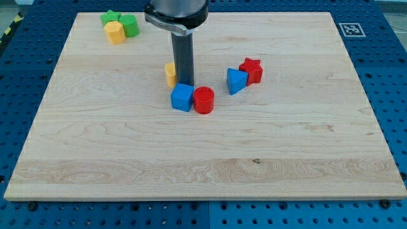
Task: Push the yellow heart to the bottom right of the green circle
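Camera view: my tip (184, 83) touches yellow block (170, 74), behind blue block (182, 97).

Arm end: wide round dark-grey collar (175, 11) at view's top, glossy black upper part, lighter grey lower rim with sheen. Below collar: straight dark charcoal cylindrical rod (183, 54), smooth, matte, uniform width. My tip (184, 83): plain blunt end, same dark colour. Cables, screws, markings: none discernible.

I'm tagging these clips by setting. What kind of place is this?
Probably a robotics lab bench: a wooden board on a blue perforated table, a fiducial marker at the board's corner, and small coloured blocks.
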Robot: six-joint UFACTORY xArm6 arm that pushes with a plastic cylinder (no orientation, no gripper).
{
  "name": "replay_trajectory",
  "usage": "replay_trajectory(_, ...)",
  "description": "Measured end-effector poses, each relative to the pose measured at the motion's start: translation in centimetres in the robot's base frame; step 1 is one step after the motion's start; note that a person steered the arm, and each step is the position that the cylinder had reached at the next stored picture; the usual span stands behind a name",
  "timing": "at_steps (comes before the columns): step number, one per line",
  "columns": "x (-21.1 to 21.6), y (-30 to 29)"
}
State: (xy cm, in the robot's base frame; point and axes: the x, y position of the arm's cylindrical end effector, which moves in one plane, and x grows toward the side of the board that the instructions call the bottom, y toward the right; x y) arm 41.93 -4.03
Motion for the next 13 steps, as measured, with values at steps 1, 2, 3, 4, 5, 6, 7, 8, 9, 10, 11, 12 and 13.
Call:
replay_trajectory(1, 0.0, 0.0)
replay_trajectory(2, 0.3, -0.3)
replay_trajectory(3, 0.3, -0.3)
replay_trajectory(4, -0.2, -1.5)
replay_trajectory(5, -2.4, -2.9)
replay_trajectory(6, -4.0, -2.9)
replay_trajectory(7, -3.3, -3.6)
replay_trajectory(8, -2.7, -3.9)
replay_trajectory(9, -5.0, -3.9)
replay_trajectory(10, -8.3, -5.8)
replay_trajectory(11, -9.2, -6.5)
replay_trajectory(12, -9.2, -3.2)
replay_trajectory(13, -9.2, -0.8)
